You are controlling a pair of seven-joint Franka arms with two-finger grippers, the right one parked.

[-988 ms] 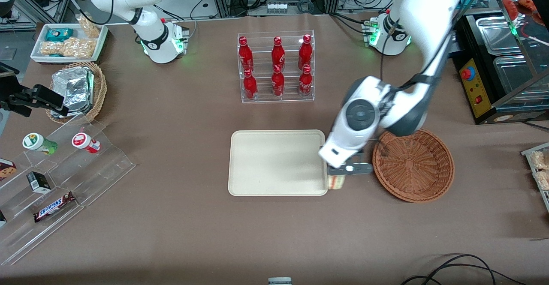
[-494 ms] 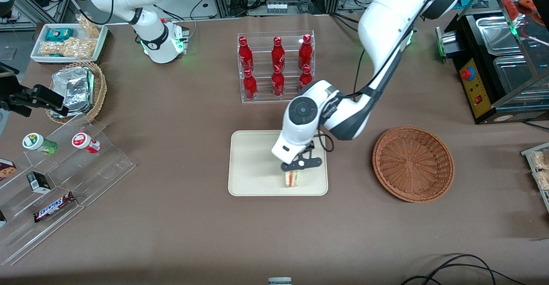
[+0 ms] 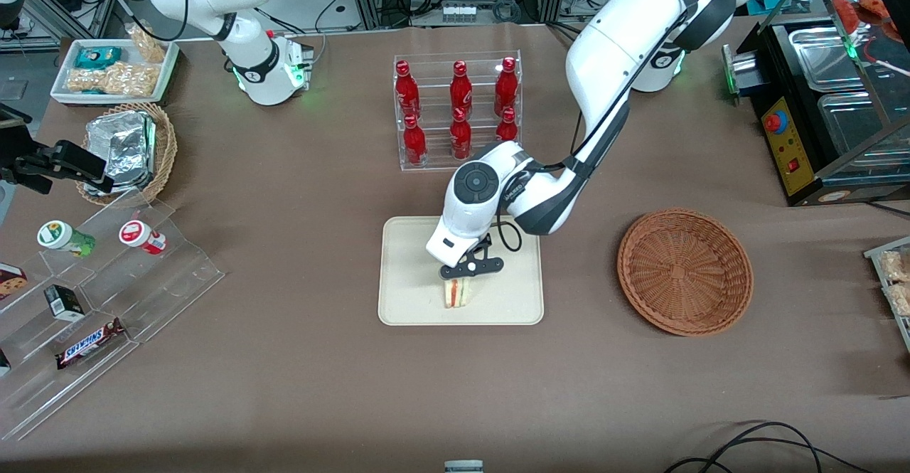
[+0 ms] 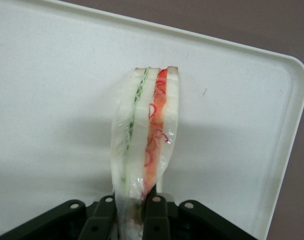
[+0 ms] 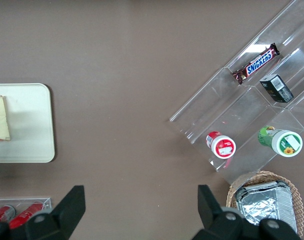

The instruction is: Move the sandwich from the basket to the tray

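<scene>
My gripper (image 3: 462,277) is clamped on the sandwich (image 3: 456,293), my fingers (image 4: 154,212) pinching its wrapped end. The sandwich is over the tray (image 3: 405,302), toward its edge nearer the front camera. The basket (image 3: 684,271) sits well apart, toward my end of the table.

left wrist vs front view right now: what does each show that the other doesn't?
Left wrist only: the fingers pinching the sandwich's wrapped end, and its green and red filling layers close up.

Front only: the empty basket toward the working arm's end, the bottle rack, and the arm's reach over the table.

Both: the gripper shut on the sandwich over the tray.
</scene>
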